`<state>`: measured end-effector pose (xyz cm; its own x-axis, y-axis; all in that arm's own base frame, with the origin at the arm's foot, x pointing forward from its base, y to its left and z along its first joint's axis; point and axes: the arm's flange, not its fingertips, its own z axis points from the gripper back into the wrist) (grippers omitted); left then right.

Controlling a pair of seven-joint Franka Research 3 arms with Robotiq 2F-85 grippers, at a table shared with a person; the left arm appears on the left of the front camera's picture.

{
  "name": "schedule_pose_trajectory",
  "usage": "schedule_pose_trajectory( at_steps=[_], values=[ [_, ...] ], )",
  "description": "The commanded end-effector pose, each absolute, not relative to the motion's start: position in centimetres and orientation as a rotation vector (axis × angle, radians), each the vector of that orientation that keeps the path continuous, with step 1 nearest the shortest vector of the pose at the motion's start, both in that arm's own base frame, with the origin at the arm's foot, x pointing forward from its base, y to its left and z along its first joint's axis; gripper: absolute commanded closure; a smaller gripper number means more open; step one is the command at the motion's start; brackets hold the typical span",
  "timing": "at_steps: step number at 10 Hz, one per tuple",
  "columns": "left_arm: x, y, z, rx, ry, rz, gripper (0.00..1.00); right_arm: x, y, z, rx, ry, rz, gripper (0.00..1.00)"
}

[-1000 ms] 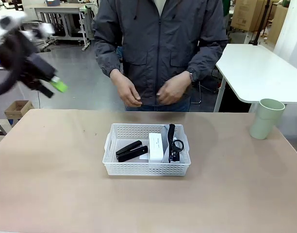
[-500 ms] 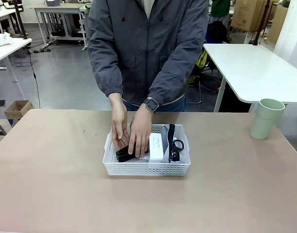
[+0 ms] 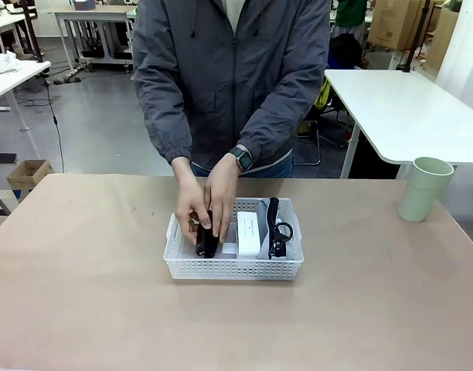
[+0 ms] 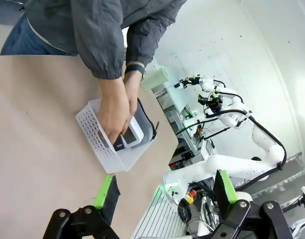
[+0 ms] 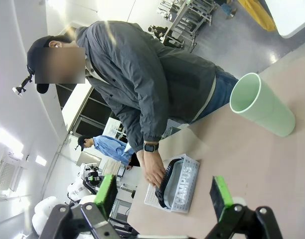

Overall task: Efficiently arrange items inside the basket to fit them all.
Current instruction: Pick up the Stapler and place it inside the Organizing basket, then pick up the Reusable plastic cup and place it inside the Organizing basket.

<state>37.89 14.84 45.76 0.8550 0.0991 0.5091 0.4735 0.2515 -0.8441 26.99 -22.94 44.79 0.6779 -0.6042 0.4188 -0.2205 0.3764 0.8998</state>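
In the left wrist view the robot's left hand (image 4: 163, 191) hangs above the table (image 3: 82, 309) with its green-padded fingers spread wide and nothing between them. The robot's right hand (image 5: 163, 195) is also wide apart and holds nothing.

At the middle of the table stands the white lattice basket (image 3: 235, 270). In its left part the black stapler (image 3: 206, 242) is gripped between the person's two hands, one hand (image 3: 188, 209) on its left side and the other hand (image 3: 222, 199) on its right side. Just beside it, at the basket's middle, the small white box (image 3: 248, 234) stands on edge. The grey "CAMPUS" pouch (image 5: 185, 190) stands along the right wall with its black strap (image 3: 275, 224) showing.

The pale green cup (image 3: 423, 188) stands upright near the table's far right corner, well apart from the basket. Beyond it is a white side table (image 3: 406, 108).
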Motion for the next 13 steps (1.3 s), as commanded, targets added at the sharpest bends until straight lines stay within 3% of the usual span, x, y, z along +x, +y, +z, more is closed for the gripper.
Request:
schedule_pose_trajectory(
  at_steps=[1, 10, 13],
  values=[
    [37.35, 15.19, 45.53, -1.3, -0.508, -0.26, 0.0, 26.97, -22.94, 44.92, 1.201, -0.849, -0.28, 0.0],
    [37.35, 15.19, 45.53, -1.3, -0.508, -0.26, 0.0, 26.97, -22.94, 44.92, 1.201, -0.849, -0.28, 0.0],
    [37.35, 15.19, 45.53, -1.3, -0.508, -0.26, 0.0, 26.11, -23.82, 44.08, 1.127, -0.86, -0.204, 0.0]
  ],
)
